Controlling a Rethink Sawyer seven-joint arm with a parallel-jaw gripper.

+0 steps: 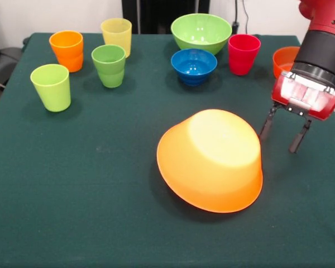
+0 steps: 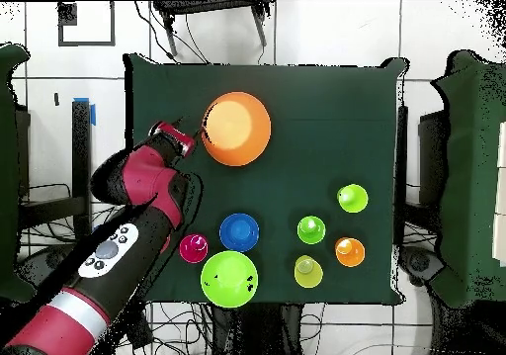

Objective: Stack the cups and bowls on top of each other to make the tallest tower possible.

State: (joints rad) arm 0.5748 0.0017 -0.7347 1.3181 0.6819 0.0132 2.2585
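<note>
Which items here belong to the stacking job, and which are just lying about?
Job: large orange bowl upside down, light green bowl, blue bowl, red-orange bowl, five cups, open gripper.
Lying about: nothing on the table.

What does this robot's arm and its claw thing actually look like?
The arm is thick and rounded, glossy red with black bands; a pale grey panel with dark buttons sits on one segment. Its end is a black cylinder above a red, shiny wrist block. The gripper is two thin dark fingers.
</note>
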